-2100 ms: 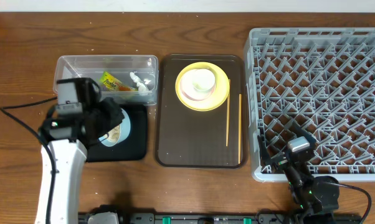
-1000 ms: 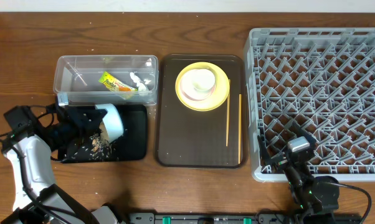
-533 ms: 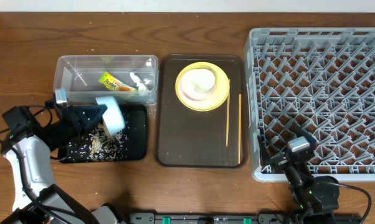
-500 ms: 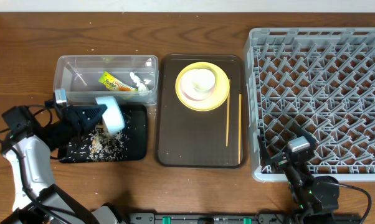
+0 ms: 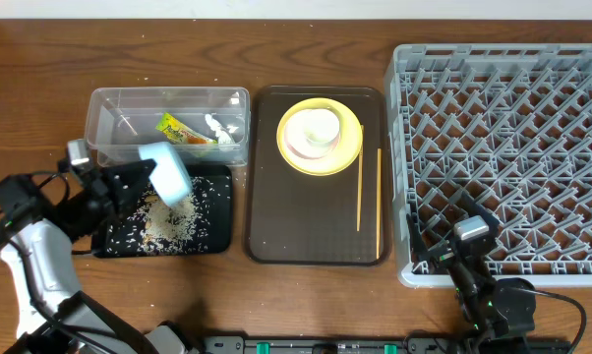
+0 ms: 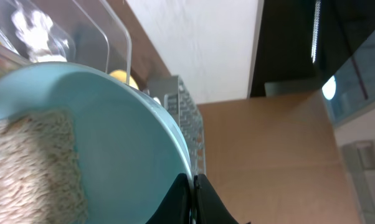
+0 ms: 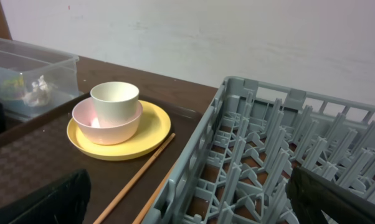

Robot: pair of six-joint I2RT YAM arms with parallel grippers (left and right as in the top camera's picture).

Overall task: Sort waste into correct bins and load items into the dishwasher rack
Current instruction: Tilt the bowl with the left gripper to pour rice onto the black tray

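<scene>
The dishwasher rack (image 5: 503,147) runs past the right edge of your overhead view. At its near-left corner the right gripper (image 7: 187,202) stands wide apart, holding nothing. On the brown serving tray (image 5: 276,221) the yellow plate (image 5: 350,149) carries the pink bowl (image 7: 106,127), largely hidden from above by the white cup (image 5: 313,128); two chopsticks (image 5: 360,192) lie alongside. The clear tub (image 5: 119,108) contains the wrapper (image 5: 181,129) and tissue (image 5: 215,126). The left gripper (image 6: 192,193) pinches the rim of the light blue bowl (image 5: 168,175), tipped over the black tray (image 5: 214,231), where grains of rice (image 5: 163,224) lie scattered.
</scene>
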